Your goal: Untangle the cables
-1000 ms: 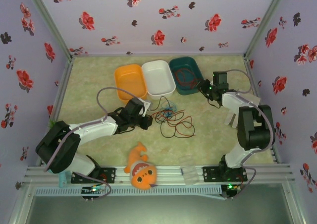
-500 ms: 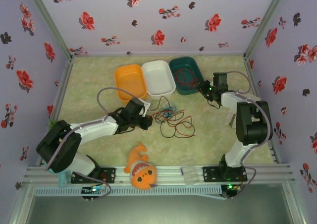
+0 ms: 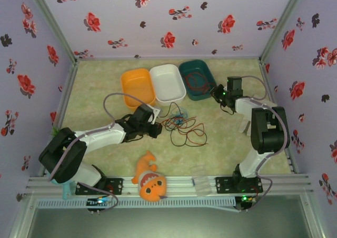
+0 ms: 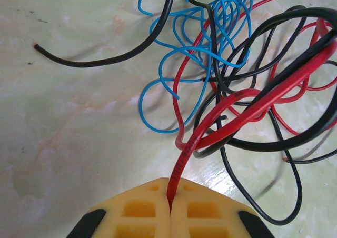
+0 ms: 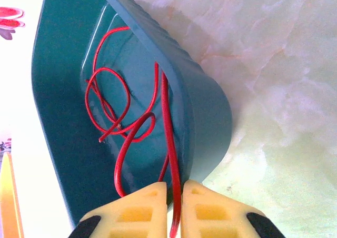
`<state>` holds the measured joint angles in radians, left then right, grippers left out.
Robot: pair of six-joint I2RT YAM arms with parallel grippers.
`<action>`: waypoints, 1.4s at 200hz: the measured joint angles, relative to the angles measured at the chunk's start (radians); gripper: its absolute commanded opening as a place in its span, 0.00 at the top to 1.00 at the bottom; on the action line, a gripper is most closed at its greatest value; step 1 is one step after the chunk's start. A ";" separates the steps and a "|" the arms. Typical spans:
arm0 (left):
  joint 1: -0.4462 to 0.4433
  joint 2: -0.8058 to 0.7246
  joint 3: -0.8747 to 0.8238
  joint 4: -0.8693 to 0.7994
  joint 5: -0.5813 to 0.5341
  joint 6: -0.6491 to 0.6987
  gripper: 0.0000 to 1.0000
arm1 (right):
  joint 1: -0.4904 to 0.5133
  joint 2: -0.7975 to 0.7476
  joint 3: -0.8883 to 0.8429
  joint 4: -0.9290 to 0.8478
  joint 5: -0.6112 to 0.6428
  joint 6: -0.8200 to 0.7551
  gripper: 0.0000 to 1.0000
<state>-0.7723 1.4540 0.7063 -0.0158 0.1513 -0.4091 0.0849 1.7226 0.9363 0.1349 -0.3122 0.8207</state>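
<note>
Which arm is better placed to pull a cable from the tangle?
Left. The left tool is shut on a red cable of the tangle; the right tool sits at the teal bin, a second red cable between its fingers.

Red, black, blue cables [image 4: 253, 109], apparently marbled table [image 4: 79, 143]

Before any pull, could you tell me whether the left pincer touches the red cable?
Touching: the left wrist view shows the left pincer clamped shut on the red cable.

Lilac walls [image 3: 174, 17] w/ red floral print; pale green marbled table [image 3: 100, 90].
</note>
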 measured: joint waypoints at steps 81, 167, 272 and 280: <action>0.000 0.000 0.000 0.000 0.000 0.000 1.00 | 0.000 -0.026 -0.001 -0.037 0.001 0.003 0.93; 0.000 0.000 0.000 0.000 0.000 0.000 1.00 | 0.000 -0.076 -0.001 -0.137 0.005 0.000 0.91; 0.000 0.006 0.000 0.001 0.000 0.000 1.00 | 0.000 -0.071 0.010 -0.196 0.017 -0.001 0.97; 0.000 0.006 0.000 0.002 0.000 0.000 1.00 | 0.000 -0.071 0.013 -0.201 0.017 -0.001 0.98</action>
<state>-0.7723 1.4605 0.7063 -0.0143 0.1513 -0.4091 0.0849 1.6516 0.9493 -0.0662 -0.2955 0.8196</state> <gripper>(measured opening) 0.070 0.046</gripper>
